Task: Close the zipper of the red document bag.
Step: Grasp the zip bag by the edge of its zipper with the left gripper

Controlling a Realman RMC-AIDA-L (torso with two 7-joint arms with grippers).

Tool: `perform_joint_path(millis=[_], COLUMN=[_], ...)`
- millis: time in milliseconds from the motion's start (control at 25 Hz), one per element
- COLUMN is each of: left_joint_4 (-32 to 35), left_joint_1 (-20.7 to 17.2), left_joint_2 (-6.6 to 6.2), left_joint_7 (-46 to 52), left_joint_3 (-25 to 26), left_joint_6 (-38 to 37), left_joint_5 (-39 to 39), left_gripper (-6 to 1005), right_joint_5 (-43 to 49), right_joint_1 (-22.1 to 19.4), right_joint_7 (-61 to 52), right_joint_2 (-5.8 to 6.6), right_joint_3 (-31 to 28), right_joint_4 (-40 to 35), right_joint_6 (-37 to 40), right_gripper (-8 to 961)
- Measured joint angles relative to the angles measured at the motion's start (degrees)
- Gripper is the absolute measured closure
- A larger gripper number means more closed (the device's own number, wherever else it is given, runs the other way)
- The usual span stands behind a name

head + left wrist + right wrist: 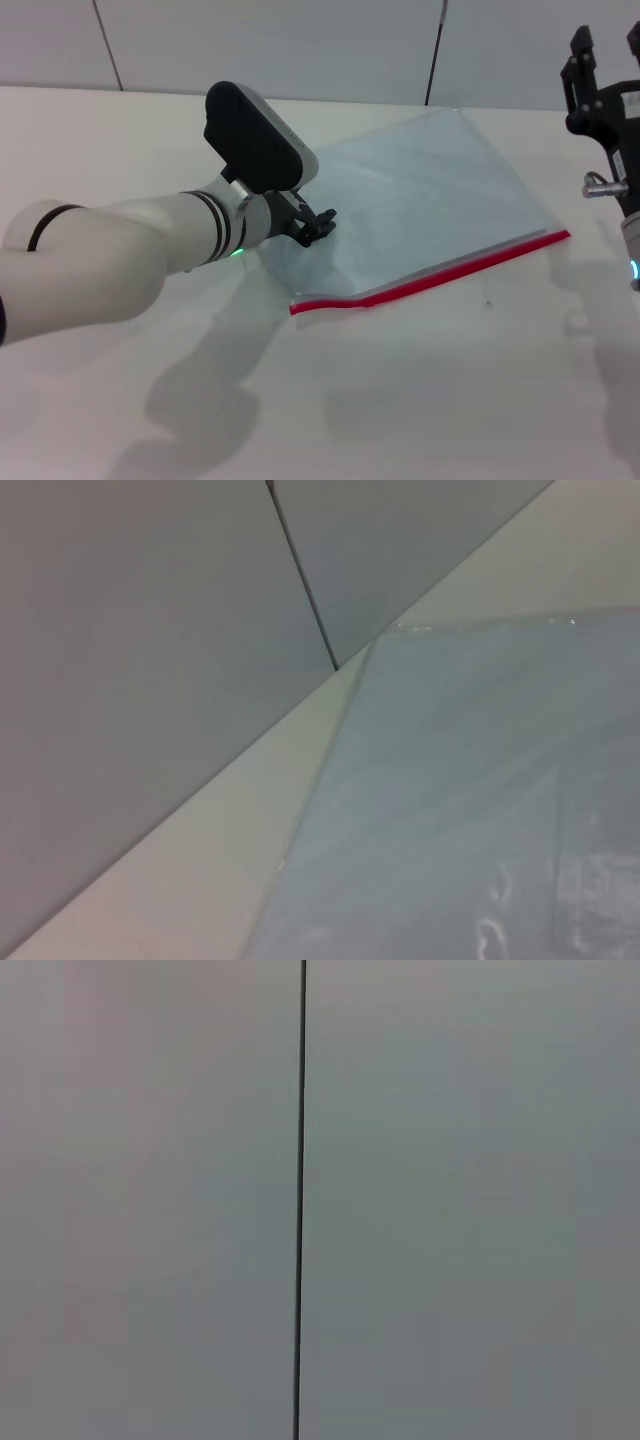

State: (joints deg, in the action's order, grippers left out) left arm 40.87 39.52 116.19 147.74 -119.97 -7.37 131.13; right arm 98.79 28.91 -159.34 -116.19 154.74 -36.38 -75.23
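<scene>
Head view: we see the red document bag (430,200) flat on the bench (450,400), its zipper (430,278) running along the near edge, left to right. Our left gripper (318,226) sits at the bag's left edge, nearer the zipper's left end; its jaws we cannot tell. Our right gripper (605,60) hangs raised, jaws apart.

Left wrist view: bag plastic (470,810) close below.

Right wrist view: only wall.

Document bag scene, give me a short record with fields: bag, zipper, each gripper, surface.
bag: red document bag lying flat on the white table
zipper: zipper along the bag's near edge
left gripper: left gripper low at the bag's left edge
right gripper: right gripper raised at far right, away from the bag
</scene>
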Motion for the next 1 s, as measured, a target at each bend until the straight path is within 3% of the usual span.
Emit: perform_joint_path(millis=[200,520,800,1000], left_joint_4=[0.3,3.6,9.4,15.3], left_joint_1=[0.3,1.7,-0.2,-3.8], left_joint_2=[-0.02,-0.56,-1.59,-1.81], left_joint_7=[-0.1,-4.0,-4.9,-5.0], left_joint_3=[-1.6,-1.6,-0.5,2.8], left_joint_6=[-0.5,-8.1,-12.7,-14.1], left_joint_5=[0.3,0.4,2.4,7.0], left_gripper=[382,382,381,380], right_joint_5=[0.0,0.0,-0.1,-0.1], right_joint_1=[0.0,0.0,0.0,0.0], right_joint_7=[0.0,0.0,0.0,0.0], right_joint_2=[0.0,0.04,0.08,0.09], right_joint_3=[-0.1,-0.1,-0.1,-0.1], right_joint_4=[0.0,0.4,0.4,0.4], right_joint_6=[0.2,0.3,0.5,0.7], right_gripper=[410,410,410,411])
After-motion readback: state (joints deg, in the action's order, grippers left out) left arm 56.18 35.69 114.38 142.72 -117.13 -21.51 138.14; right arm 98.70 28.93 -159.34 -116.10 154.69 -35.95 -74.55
